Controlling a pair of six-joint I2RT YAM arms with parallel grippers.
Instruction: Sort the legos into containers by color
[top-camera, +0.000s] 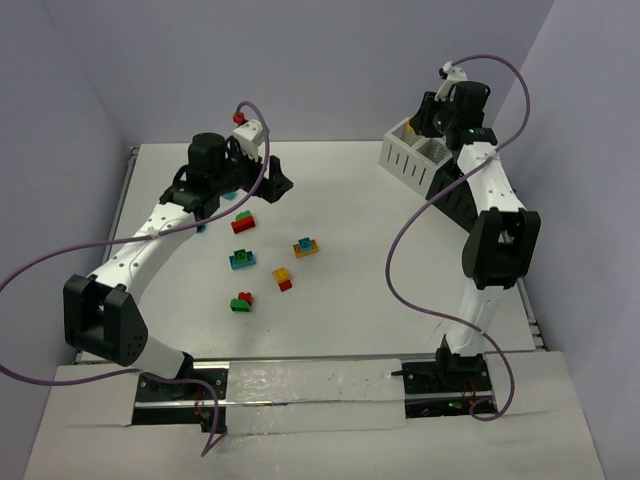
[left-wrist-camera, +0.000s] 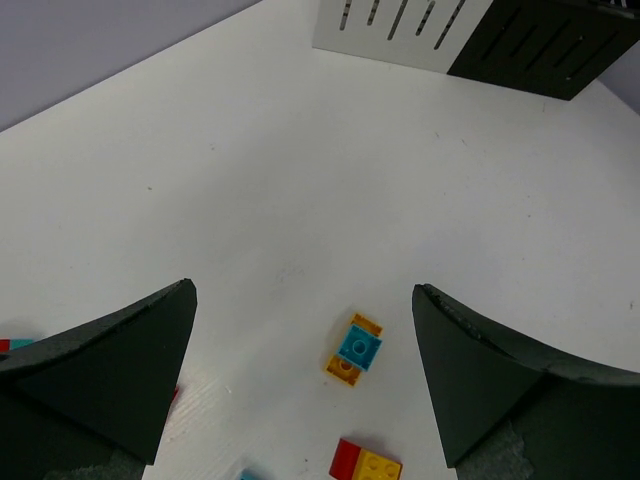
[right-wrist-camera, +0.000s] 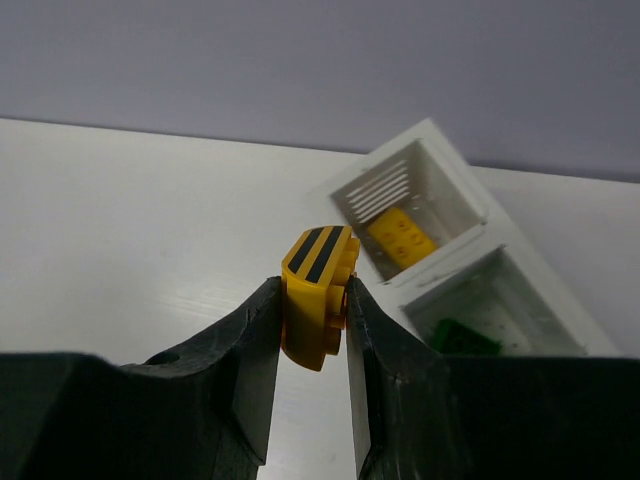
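Robot lab cell: white table, bare lilac walls, loose cables.

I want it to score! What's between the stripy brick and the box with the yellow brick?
Only bare table, in the right wrist view. The right hand grips the stripy brick near that box.

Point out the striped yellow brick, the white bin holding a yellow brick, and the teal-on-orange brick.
striped yellow brick (right-wrist-camera: 318, 262): right wrist view, striped top face.
white bin (right-wrist-camera: 380, 190): right wrist view, slotted inner wall.
teal-on-orange brick (left-wrist-camera: 359, 347): left wrist view, teal top.
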